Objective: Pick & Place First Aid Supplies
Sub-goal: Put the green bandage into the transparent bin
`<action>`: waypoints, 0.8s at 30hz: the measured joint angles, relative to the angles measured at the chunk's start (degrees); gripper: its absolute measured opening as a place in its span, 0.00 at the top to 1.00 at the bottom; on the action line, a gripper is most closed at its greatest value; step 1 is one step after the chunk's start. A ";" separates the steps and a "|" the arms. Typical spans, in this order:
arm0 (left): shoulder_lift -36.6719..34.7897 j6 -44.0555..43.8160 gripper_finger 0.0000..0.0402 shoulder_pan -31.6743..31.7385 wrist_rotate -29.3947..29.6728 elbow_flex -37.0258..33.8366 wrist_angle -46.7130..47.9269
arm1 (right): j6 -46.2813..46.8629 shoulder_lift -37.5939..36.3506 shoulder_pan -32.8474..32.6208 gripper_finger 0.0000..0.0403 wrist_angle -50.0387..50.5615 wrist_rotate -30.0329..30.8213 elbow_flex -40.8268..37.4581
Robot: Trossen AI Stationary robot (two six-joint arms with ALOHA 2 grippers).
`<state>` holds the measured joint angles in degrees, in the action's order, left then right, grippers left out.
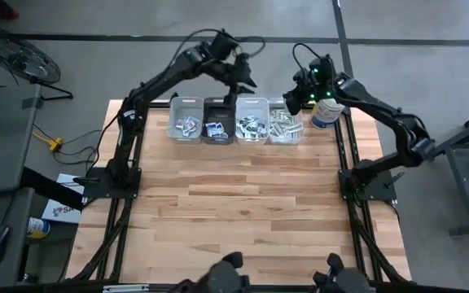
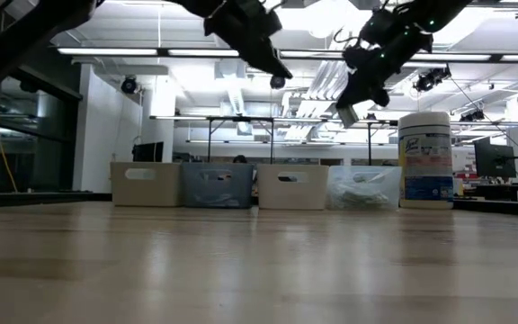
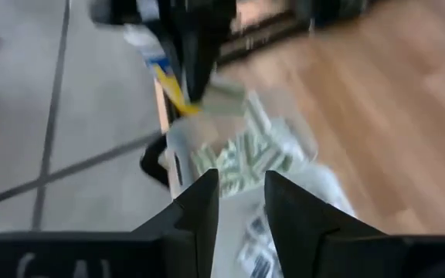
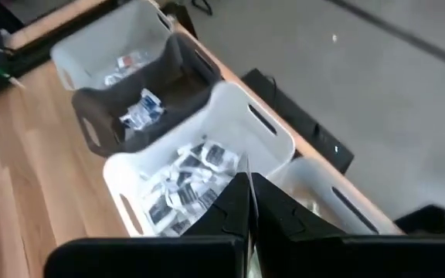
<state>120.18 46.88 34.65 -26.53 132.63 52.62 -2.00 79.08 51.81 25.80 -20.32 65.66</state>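
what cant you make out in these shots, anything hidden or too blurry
- Print on the small flat paper packets: too small in the high view.
- Contents of the four rectangular plastic bins: walls hide them in the low view.
- Clear bin of green-and-white strips: blurred in the left wrist view.
- Right hand: whether it pinches a packet is unclear.

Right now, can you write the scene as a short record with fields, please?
table: wooden top, bare in front
bins: four in a row at the far edge
packets: in the bins; green-and-white strips in the clear bin beside the canister
canister: white, upright, right of the bins
left gripper: raised above the middle bins, mostly shut, empty
right gripper: raised above the clear bin, shut
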 joint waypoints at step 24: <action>-15.78 -29.45 0.75 -13.03 23.02 -1.77 -18.01 | -0.98 15.03 4.04 1.00 0.88 -6.77 1.01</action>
<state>104.40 17.42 21.62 -3.51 130.86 34.61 -2.98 94.11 55.86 26.67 -27.09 66.67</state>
